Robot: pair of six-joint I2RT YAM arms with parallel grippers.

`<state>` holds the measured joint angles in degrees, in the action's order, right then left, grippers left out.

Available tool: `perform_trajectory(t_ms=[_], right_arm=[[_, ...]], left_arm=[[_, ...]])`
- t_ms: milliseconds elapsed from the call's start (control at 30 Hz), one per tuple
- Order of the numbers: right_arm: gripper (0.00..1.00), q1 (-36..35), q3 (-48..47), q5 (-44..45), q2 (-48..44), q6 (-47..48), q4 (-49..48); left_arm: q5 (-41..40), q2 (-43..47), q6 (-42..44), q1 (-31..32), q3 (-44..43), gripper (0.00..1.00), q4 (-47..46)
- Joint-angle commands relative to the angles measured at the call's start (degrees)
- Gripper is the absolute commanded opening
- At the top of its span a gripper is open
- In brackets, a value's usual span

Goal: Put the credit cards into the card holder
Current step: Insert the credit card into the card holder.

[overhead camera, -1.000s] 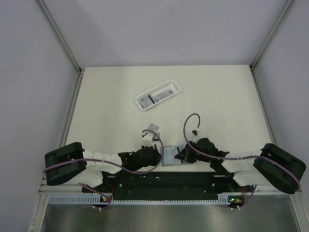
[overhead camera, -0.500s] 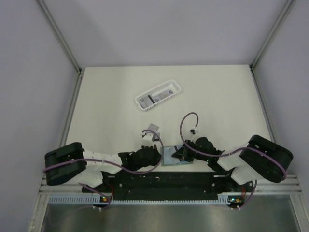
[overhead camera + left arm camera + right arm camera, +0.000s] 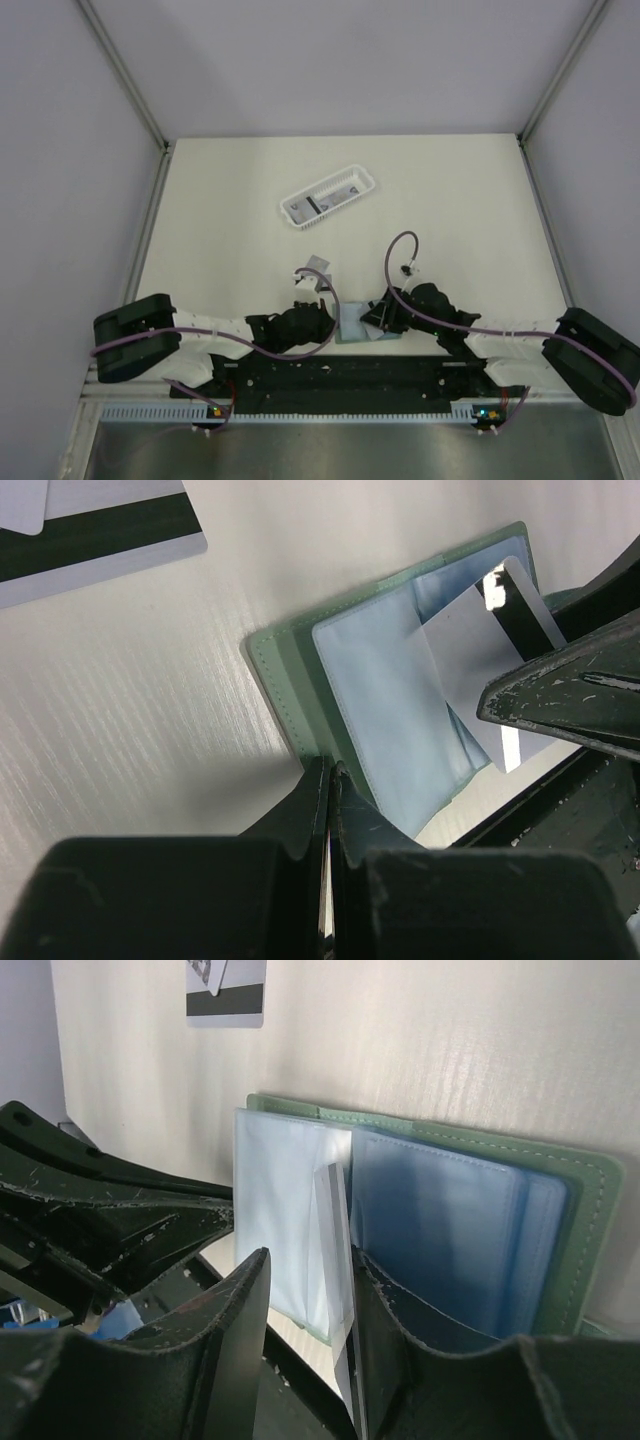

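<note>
At the near edge of the table (image 3: 450, 200), the left gripper (image 3: 327, 772) is pinched tight on the open card holder (image 3: 290, 670) while the right gripper (image 3: 305, 1280), jaws apart, straddles a credit card (image 3: 333, 1220) half-pocketed, which probably next needs pushing fully home.

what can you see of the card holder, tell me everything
The card holder lies open on the table near its front edge: sage-green stitched cover, pale blue soft sleeves inside. A grey card sits partway in, within the gap of the open right gripper. The shut left gripper meets its edge.
</note>
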<state>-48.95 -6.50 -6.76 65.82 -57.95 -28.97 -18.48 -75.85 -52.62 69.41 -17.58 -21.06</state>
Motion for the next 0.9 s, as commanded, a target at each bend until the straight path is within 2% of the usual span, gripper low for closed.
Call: perform_trajectory(t_ms=[0, 667, 867], right_arm=[[0.38, 0.35, -1.49, 4.21, -3.68, 3.64, 10.33], [0.39, 0.43, -2.99, 6.5, -14.76, 6.89, 24.05], [0.34, 0.35, -2.73, 6.5, -15.72, 6.54, 24.49]], left_arm=[[2.39, -2.01, 0.77, 0.11, 0.09, 0.0, 3.83], [2.75, -2.9, 0.94, 0.03, -0.61, 0.0, 3.39], [2.92, -3.16, 1.2, 0.11, -1.05, 0.0, 3.57]])
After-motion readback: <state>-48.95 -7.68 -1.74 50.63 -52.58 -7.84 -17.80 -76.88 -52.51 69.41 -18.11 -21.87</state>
